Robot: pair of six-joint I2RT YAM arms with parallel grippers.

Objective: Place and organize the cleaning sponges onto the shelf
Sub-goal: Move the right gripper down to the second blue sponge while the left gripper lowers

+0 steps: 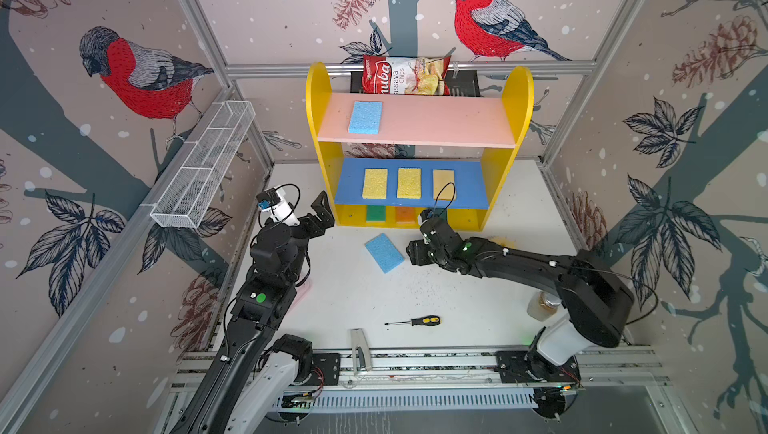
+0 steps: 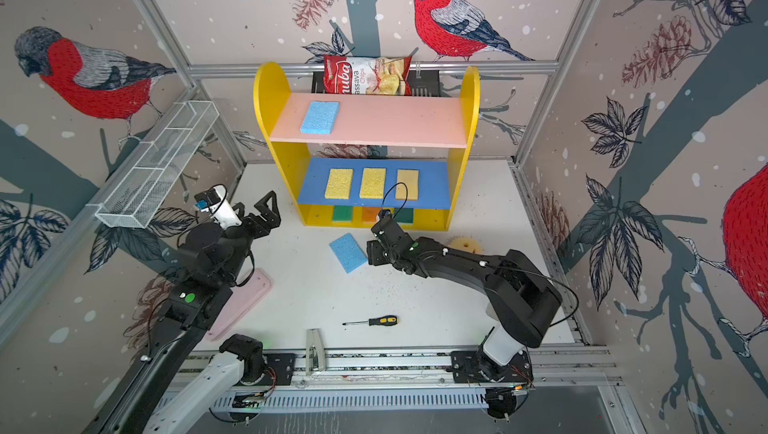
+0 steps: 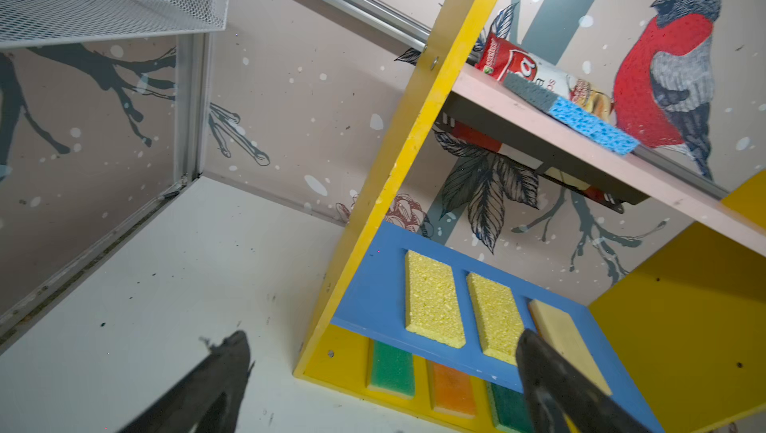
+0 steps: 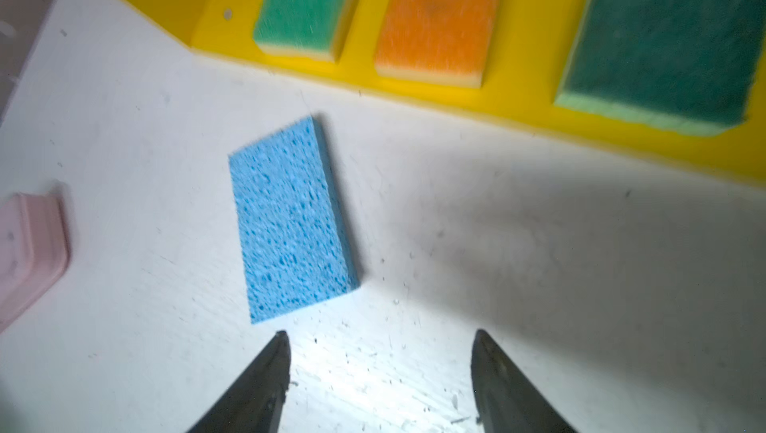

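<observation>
left end effector [image 3: 385, 337]: apart | right end effector [image 4: 379, 340]: apart | round yellow sponge [image 2: 465, 244]: mostly hidden behind right arm [image 2: 457, 265]

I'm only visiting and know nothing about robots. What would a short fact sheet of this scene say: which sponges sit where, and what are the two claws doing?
Pink upper board: one light blue sponge, lying flat
Blue middle board: three yellow sponges in a row
Yellow base: green sponge, orange sponge, dark green sponge
Table: loose blue sponge before the shelf; round yellow sponge partly behind the right arm
Left gripper: open, empty, near the shelf's left side
Right gripper: open, empty, close to the loose blue sponge
</observation>
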